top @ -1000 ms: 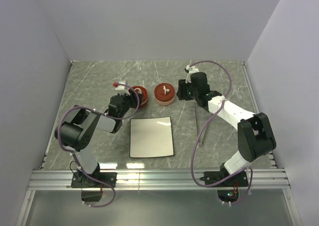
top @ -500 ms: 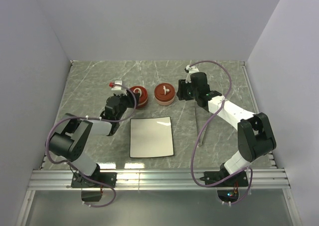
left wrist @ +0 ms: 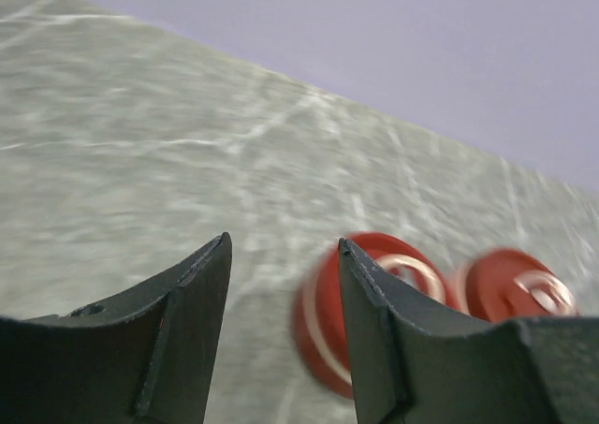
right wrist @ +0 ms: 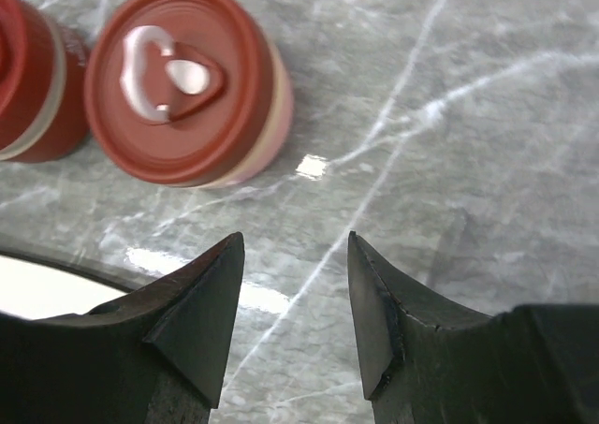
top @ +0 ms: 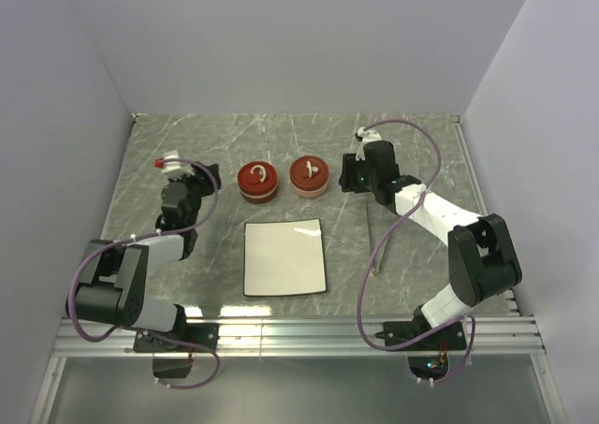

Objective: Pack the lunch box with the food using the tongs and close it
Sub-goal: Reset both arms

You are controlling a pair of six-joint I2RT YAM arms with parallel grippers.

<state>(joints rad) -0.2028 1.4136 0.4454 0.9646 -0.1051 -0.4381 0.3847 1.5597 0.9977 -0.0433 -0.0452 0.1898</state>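
Note:
The lunch box is two round red pots with white-handled lids on, the left pot [top: 256, 182] and the right pot [top: 309, 177], side by side behind the white square plate [top: 284, 256]. The plate is bare and no food shows in any view. The thin metal tongs [top: 378, 260] lie on the table right of the plate. My left gripper [top: 192, 176] [left wrist: 284, 241] is open and empty, left of the left pot [left wrist: 323, 330] and apart from it. Open and empty as well, my right gripper [top: 349, 176] [right wrist: 296, 239] hovers just right of the right pot [right wrist: 182, 78].
The grey marble table [top: 412, 153] is walled at the back and on both sides, with a metal rail [top: 299, 335] along the near edge. A purple cable [top: 426, 148] loops over the right arm. The plate's rim [right wrist: 37, 288] shows at the lower left of the right wrist view.
My left arm has swung left, away from the left pot, with its jaws opening a little. The right gripper has drawn back slightly to the right of the right pot.

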